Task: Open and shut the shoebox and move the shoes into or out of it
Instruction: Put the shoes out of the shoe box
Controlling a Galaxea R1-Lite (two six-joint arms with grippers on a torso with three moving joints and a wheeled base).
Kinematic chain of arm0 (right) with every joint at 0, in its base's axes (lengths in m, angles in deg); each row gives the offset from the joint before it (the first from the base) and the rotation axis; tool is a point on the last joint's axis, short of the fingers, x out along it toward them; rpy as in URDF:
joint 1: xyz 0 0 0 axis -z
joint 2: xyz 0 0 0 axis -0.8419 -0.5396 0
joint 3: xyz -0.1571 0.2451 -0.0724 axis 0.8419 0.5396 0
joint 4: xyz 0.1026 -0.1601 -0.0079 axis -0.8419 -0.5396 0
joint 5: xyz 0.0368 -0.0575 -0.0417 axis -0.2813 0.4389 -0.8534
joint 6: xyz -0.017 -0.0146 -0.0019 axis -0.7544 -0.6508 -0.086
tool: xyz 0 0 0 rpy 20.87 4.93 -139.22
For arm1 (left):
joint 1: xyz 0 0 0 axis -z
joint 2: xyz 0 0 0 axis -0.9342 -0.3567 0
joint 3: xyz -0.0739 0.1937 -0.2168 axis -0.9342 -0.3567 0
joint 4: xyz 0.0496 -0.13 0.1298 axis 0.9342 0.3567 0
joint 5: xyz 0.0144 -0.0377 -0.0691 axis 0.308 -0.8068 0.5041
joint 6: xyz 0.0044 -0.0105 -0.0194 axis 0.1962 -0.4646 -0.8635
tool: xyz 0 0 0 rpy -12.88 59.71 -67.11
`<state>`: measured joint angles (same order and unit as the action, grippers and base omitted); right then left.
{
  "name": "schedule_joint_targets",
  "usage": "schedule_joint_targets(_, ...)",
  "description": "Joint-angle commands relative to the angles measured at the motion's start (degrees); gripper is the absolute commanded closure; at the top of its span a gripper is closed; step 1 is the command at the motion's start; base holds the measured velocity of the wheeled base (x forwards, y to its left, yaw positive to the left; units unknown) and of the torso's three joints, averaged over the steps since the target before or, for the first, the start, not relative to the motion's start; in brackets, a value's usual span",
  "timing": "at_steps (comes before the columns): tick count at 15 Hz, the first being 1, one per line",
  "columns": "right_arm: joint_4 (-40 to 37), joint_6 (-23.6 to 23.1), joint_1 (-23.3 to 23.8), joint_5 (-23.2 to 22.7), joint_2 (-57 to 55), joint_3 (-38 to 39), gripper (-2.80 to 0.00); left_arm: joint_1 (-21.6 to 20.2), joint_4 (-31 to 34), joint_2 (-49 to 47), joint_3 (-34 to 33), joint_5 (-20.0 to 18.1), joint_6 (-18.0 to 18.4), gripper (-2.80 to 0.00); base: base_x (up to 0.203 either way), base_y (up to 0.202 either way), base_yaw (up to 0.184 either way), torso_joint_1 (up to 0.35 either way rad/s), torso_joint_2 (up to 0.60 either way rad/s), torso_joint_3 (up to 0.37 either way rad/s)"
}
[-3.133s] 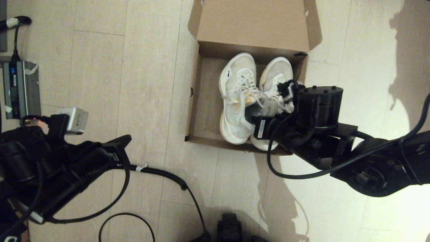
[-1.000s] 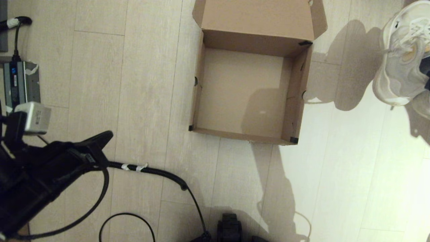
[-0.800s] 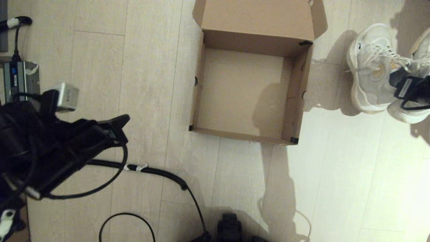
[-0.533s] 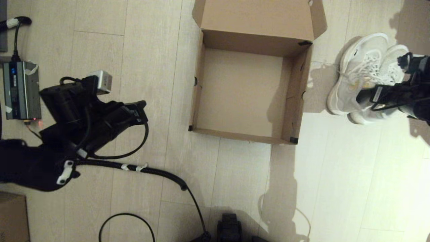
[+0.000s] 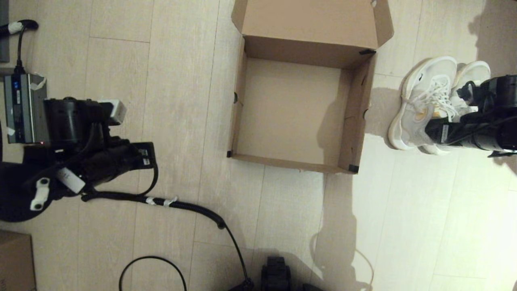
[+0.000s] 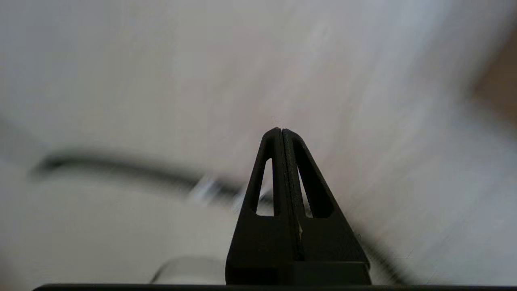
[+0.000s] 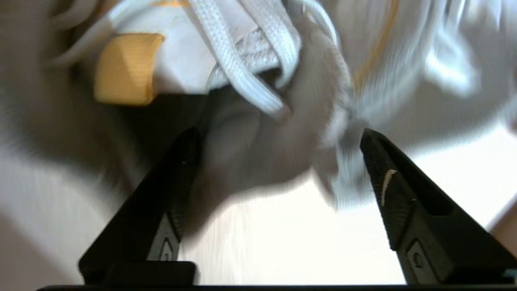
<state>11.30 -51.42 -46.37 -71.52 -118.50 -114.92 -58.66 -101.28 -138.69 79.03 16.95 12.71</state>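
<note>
The shoebox stands open and empty on the floor, its lid folded back at the far side. The two white shoes sit side by side on the floor to the right of the box, toes pointing away from me. My right gripper is at their heel end. In the right wrist view that gripper is open wide, with the grey collars and white laces of the shoes between and beyond its fingers. My left gripper hangs over bare floor left of the box, and its fingers are shut on nothing.
A grey power unit lies at the far left. A black cable runs across the floor in front of the left arm. A smaller brown carton shows at the bottom left corner, and a dark base part at the bottom centre.
The right arm lifted both shoes out of the box, carried them right, set them on the floor and opened. The left arm shifted about at the left, staying shut.
</note>
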Motion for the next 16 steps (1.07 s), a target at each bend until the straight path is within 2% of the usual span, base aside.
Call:
schedule_joint_targets(1,-2.5,0.0,-1.0,0.1,5.3,2.3,-2.80,-0.1,1.3,5.1,-2.8,4.5,0.0,0.00,0.000,0.000,0.000,0.000,0.00,0.000)
schedule_joint_targets(2,-4.8,0.0,-1.7,0.7,7.4,3.9,-2.80,-0.3,1.7,6.7,-4.3,6.3,0.0,0.00,0.000,0.000,0.000,0.000,0.00,0.000)
schedule_joint_targets(5,-11.2,0.0,-3.7,6.6,13.6,7.3,-2.80,-0.6,2.1,10.8,-11.5,11.6,0.2,0.00,0.000,0.000,0.000,0.000,0.00,0.000)
schedule_joint_targets(8,-14.6,0.2,-3.8,7.6,16.3,8.5,-2.80,-0.9,2.2,13.7,-17.1,13.2,0.4,0.00,0.000,0.000,0.000,0.000,0.00,0.000)
schedule_joint_targets(10,-14.7,-0.1,-3.8,7.6,17.3,10.3,-2.80,-1.6,2.2,14.0,-17.2,13.5,0.4,0.00,0.000,0.000,0.000,0.000,0.00,0.000)
schedule_joint_targets(13,-14.4,-0.1,-4.8,7.6,15.1,9.3,-2.80,-1.3,1.9,10.2,-12.5,12.7,0.8,0.00,0.000,0.000,0.000,0.000,0.00,0.000)
schedule_joint_targets(15,-14.4,1.0,-6.8,7.6,11.1,6.7,-2.80,-0.6,0.5,4.9,-3.4,10.4,-0.5,0.00,0.000,0.000,0.000,0.000,0.00,0.000)
schedule_joint_targets(16,-14.4,3.1,-9.1,7.5,9.5,5.0,-2.80,-0.2,-0.1,3.0,1.5,7.3,-1.4,0.00,0.000,0.000,0.000,0.000,0.00,0.000)
